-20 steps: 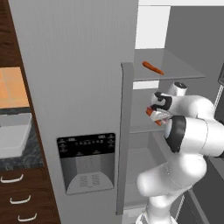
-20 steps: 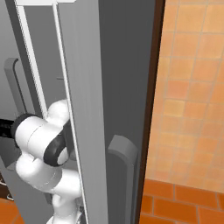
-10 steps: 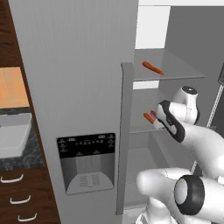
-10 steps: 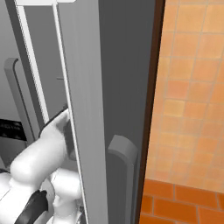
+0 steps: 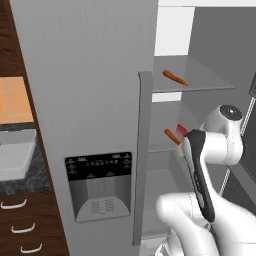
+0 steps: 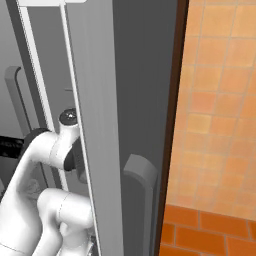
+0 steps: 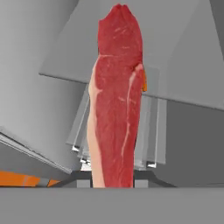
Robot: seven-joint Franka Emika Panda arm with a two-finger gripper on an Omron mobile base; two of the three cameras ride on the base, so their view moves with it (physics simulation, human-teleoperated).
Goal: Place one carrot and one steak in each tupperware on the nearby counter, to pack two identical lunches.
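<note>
Steak (image 7: 116,100), a flat marbled red slab with a pale fat edge, hangs pinched in the closed gripper, inside the open fridge (image 5: 95,100) beside its middle shelf. A second ago the hand was already at the steak by the shelf. Two slim orange carrots (image 5: 174,77) remain on the fridge's glass shelves.

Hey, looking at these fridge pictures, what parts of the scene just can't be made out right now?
- Gripper fingertips: in the hand view the steak runs down to the bottom band, covering them.
- Lower carrot: in the left base view the arm hides its far end.
- Carrot behind the steak in the hand view: just an orange sliver.
- Fridge interior: in the right base view the door edge blocks it.
- White dish: cut off by the left edge.
</note>
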